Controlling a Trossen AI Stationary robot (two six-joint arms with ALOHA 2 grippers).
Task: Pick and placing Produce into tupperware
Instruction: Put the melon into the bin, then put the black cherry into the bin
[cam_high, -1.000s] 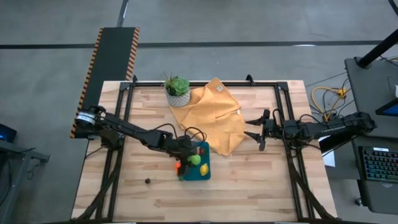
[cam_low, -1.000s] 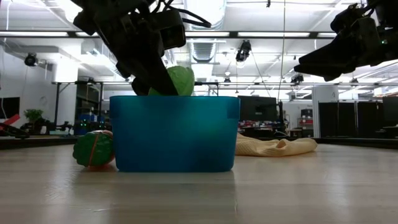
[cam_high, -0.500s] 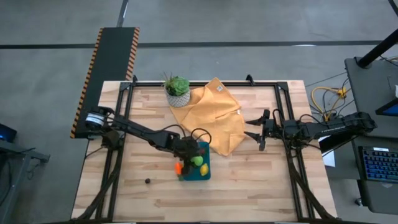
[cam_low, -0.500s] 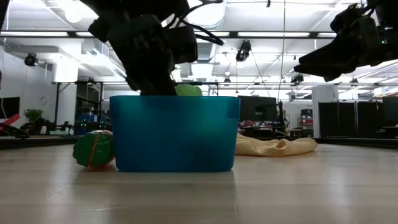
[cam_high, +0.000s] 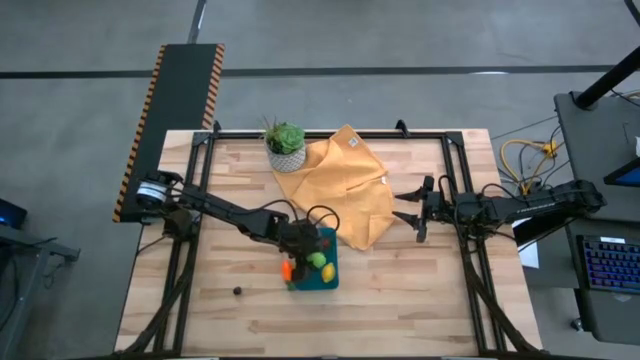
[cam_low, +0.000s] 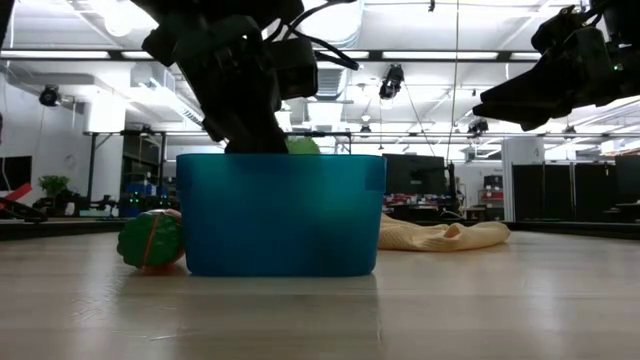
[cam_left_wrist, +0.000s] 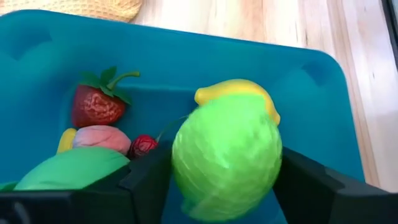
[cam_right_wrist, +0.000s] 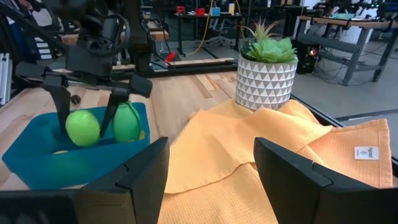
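Left gripper lowered into the teal tupperware, fingers opening around a lime-green fruit just above a yellow piece; a strawberry lies in the container beside it. An orange-and-green piece rests on the bench touching the container's outer wall. Right gripper hovers part open beside the mustard cloth

A teal-blue tupperware is set upright on the bench. Inside it are seen a strawberry, a pink piece, a small dark-red piece and a yellow piece. A lime-green ball is within its rim. An orange-and-green piece lies just beside its outer wall.
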